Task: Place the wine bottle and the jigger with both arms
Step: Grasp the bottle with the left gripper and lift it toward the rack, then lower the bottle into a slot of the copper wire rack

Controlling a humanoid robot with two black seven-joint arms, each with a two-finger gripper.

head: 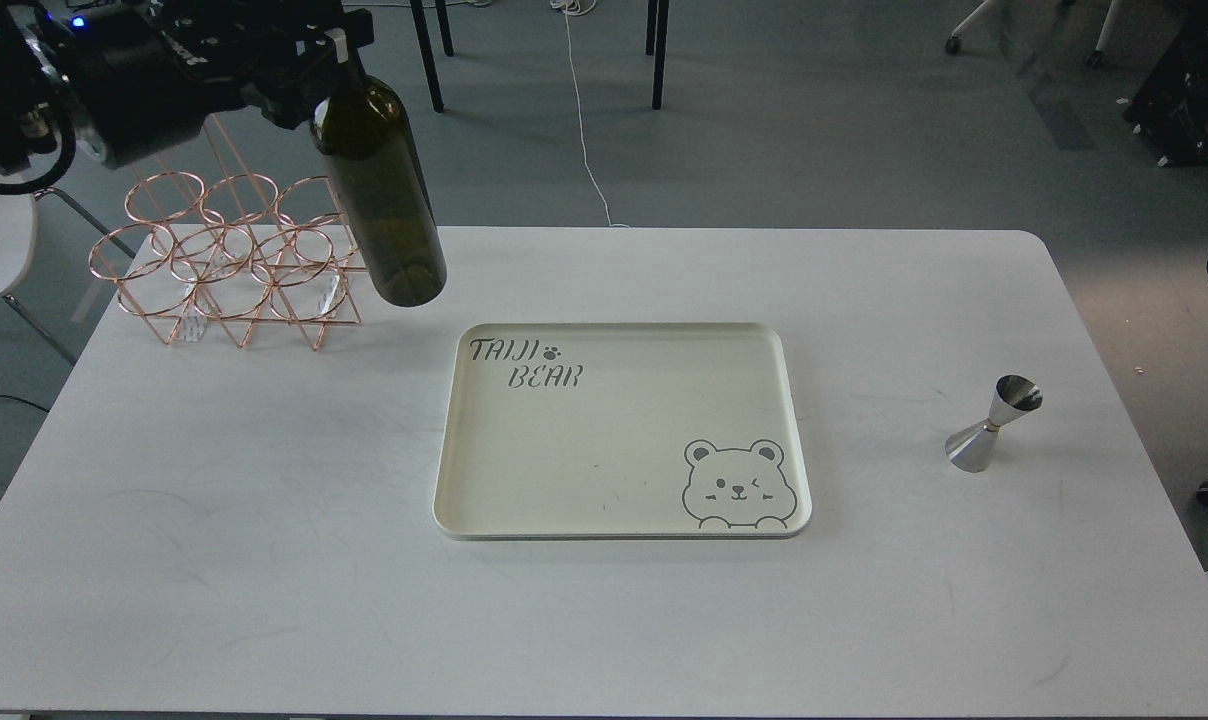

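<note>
The left arm reaches in high from the upper left, its gripper (329, 45) clamped on the neck of the wine bottle (379, 190), which hangs tilted below it, above the table (214, 520). Down to the gripper's right lies the tray (614, 525); the jigger (994, 425) stands beyond, far right.

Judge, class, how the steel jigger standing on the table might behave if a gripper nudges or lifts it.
The jigger stands on one cone's rim with a narrow waist and already looks tilted, so a sideways nudge would probably tip it. Once down, its round cones would likely roll in a curve. Its shiny metal suggests it is stiff but possibly slippery between fingers.
</note>
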